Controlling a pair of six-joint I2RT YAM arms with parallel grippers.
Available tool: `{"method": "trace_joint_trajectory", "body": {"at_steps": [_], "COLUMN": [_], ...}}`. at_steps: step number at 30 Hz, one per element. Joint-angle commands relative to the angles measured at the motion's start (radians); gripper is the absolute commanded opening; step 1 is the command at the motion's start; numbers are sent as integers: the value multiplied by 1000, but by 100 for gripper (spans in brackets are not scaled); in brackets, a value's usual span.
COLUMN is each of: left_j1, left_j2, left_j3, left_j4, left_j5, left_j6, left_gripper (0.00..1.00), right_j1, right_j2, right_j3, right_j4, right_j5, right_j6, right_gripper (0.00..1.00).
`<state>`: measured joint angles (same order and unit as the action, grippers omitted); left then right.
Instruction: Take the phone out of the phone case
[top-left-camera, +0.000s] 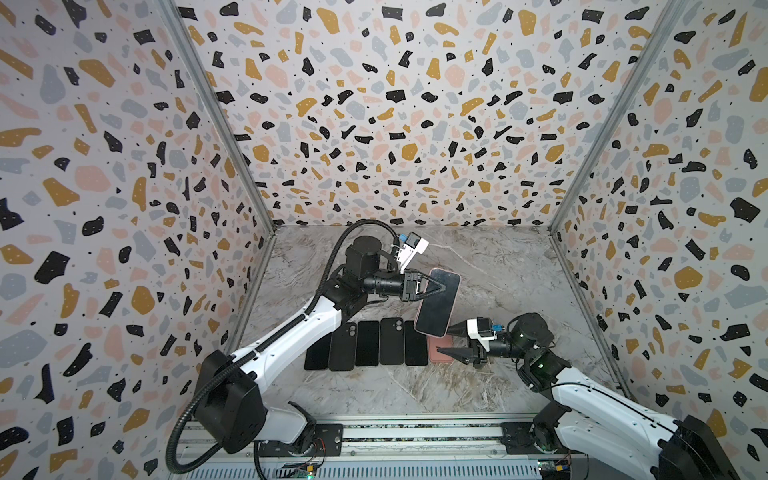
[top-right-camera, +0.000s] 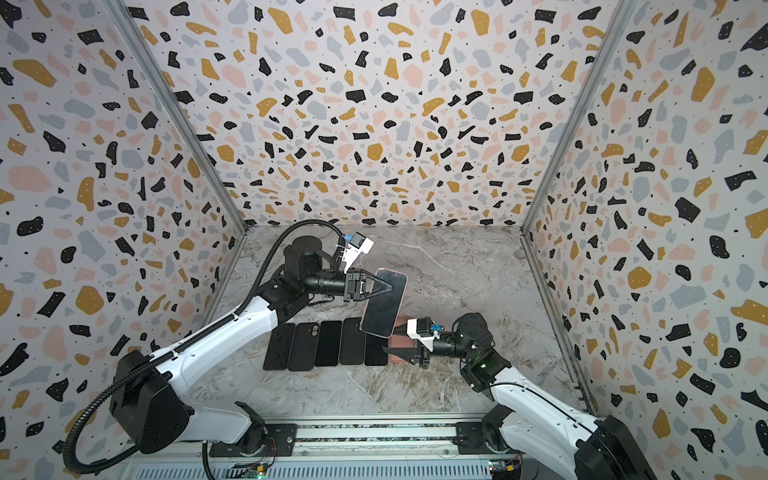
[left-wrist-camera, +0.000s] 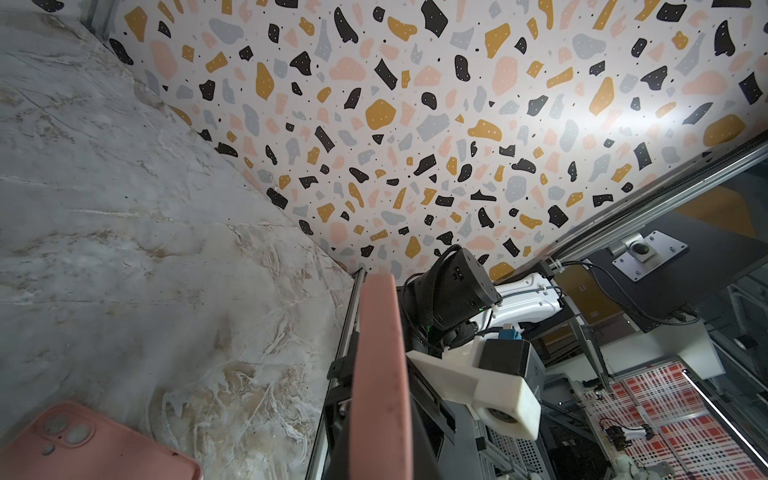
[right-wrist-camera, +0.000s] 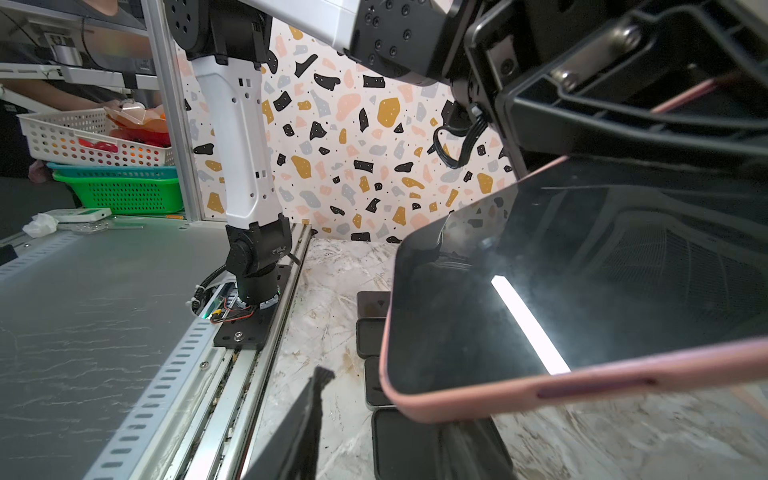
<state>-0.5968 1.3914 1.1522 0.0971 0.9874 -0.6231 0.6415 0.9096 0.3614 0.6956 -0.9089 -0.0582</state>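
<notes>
Above phone row (top-left-camera: 365, 343): left hand (top-left-camera: 441, 289) clamps cased phone (top-left-camera: 435, 313) by edge.

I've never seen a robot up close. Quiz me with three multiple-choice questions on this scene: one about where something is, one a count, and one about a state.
1. Where is the pink-cased phone?
A. Lying flat, untouched
B. Held up in the air by the left claw
C. Held by the right claw

2. How many black slabs lie side by side?
A. Three
B. Five
C. Eight

3. How is the right claw?
A. Open, holding nothing
B. Shut on the phone
C. Shut on a black slab

Answers:
1 B: the left claw is clamped across the phone, which tilts above the slabs.
2 B: both top views show five dark rectangles in a row.
3 A: its jaws stand apart with nothing between them.
</notes>
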Motion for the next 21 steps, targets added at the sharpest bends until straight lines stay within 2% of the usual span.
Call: {"method": "trace_joint_trajectory", "body": {"at_steps": [1, 14, 18, 21], "left_j1": [11, 8, 8, 8], "left_j2": [-21, -24, -29, -31], "left_j3": [39, 16, 10, 7], "left_j4": [-61, -65, -63, -63], "left_j5": [-24, -20, -17, -16], "left_j6": [111, 143, 149, 149], "left_gripper": [0, 0, 0, 0], "right_j1": [11, 12, 12, 11], "right_j2": [-16, 73, 77, 80], "right_j3": [45, 141, 139, 139], "right_j4": [24, -8, 7, 14], "right_j5": [-53, -82, -86, -88], "right_j6": [9, 72, 73, 65], "right_gripper": [46, 48, 45, 37]}}
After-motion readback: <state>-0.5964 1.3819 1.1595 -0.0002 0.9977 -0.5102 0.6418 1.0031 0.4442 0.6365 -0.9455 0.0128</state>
